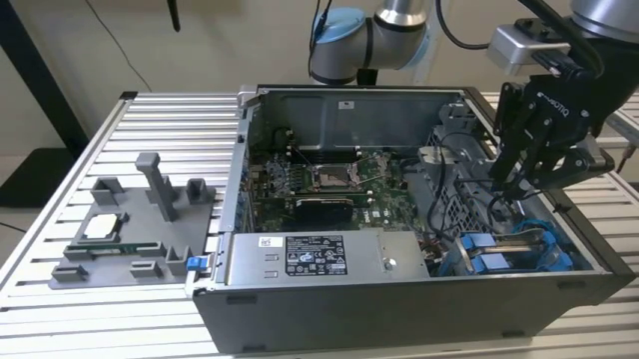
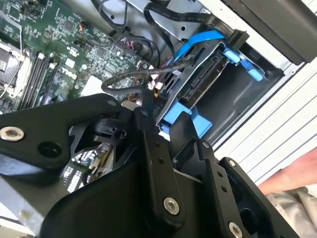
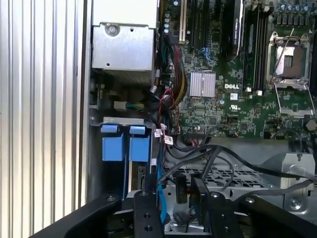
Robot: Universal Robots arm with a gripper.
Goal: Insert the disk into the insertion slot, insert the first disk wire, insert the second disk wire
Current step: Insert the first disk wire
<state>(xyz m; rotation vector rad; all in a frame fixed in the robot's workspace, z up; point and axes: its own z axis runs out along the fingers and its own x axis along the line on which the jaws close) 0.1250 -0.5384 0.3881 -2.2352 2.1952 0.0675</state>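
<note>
While the end effector hangs over the drive corner of an open computer case, its two black fingers stand apart with a clear gap between them and clamp on nothing. The case lies on its side, its interior facing up. The grey robot arm reaches in from behind it.

Inside, a boxed power supply runs along the near wall and a green motherboard covers the floor of the case. At the exterior view's right, the dark metal cage holds the insertion slot. The disk sits in it within its blue frame, just beside the fingers. A flat blue cable curves over the disk, and a braided grey wire loops across in front of the fingers. More black wires cross the perforated cage wall.

At the exterior view's left, a grey fixture tray holds a processor chip and a memory stick.

Everything rests on a ribbed aluminium tabletop. A person's hand shows near the case's edge. Behind is a pale wall.
</note>
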